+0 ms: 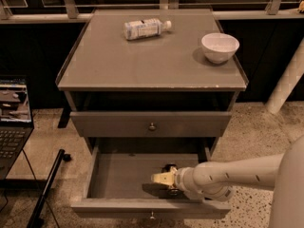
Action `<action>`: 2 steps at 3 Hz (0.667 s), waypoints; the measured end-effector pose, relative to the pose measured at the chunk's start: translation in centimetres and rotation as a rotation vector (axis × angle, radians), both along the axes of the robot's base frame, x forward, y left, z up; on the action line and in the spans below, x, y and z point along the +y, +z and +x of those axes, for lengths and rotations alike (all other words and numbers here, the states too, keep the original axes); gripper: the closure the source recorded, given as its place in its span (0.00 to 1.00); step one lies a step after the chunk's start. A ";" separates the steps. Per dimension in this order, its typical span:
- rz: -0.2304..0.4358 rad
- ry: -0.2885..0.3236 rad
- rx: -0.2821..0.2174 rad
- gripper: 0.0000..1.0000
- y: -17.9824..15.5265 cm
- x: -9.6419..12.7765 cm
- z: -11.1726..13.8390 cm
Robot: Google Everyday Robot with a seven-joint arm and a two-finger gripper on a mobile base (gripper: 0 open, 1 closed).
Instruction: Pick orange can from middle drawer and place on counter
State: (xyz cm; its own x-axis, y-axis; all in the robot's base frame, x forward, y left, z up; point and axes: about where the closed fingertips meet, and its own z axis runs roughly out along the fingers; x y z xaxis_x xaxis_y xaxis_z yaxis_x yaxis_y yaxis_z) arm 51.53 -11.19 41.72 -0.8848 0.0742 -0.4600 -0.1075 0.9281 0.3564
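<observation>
The middle drawer (pixel 118 177) is pulled open below the closed upper drawer. My gripper (pixel 161 178) reaches in from the right, low over the drawer floor, right of its middle. A small dark object with a shiny edge (pixel 169 167) shows just behind the gripper and looks like the orange can. The wrist hides most of it. The counter (pixel 142 61) is the grey cabinet top above.
A white-labelled plastic bottle (pixel 145 28) lies on the counter at the back. A white bowl (pixel 220 46) stands at its right. An open laptop (pixel 12 118) and a black pole (pixel 45 194) are at the left. A white post (pixel 287 80) is at the right.
</observation>
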 end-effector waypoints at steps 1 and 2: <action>0.009 -0.001 0.026 0.00 -2.8 0.6 1.0; 0.006 0.000 0.035 0.00 -3.5 1.0 1.6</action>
